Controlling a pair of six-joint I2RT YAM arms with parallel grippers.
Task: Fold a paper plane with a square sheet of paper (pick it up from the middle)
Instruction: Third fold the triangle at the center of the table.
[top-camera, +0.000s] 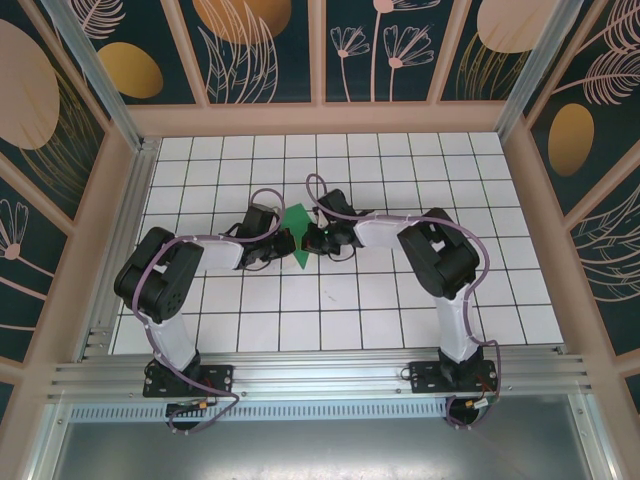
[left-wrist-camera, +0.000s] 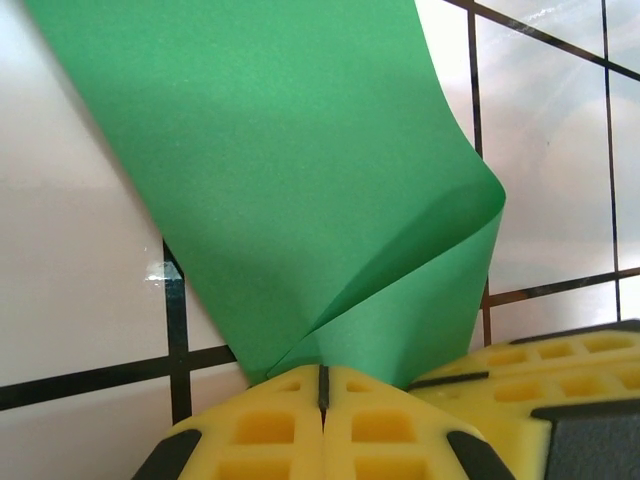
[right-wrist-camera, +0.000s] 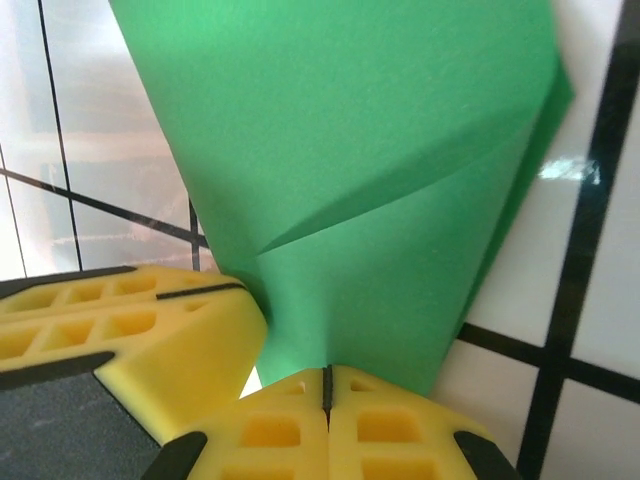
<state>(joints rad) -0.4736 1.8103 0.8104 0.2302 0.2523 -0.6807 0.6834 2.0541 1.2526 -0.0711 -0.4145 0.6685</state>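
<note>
Getting pinched from both sides mid-table, the square sheet of paper (top-camera: 296, 225) is being held by the left gripper (left-wrist-camera: 322, 388) and right gripper (right-wrist-camera: 327, 385), jaws clamped tight on it. Looks like only early folds are done, plenty left tbh.

the white table (top-camera: 400, 300), ruled into square tiles by dark lines, is being bordered by pale wooden rails (top-camera: 320, 118) and a near aluminium rail (top-camera: 320, 375), while the green paper (top-camera: 296, 238) is being held over its middle, with contact impossible to tell.
</note>
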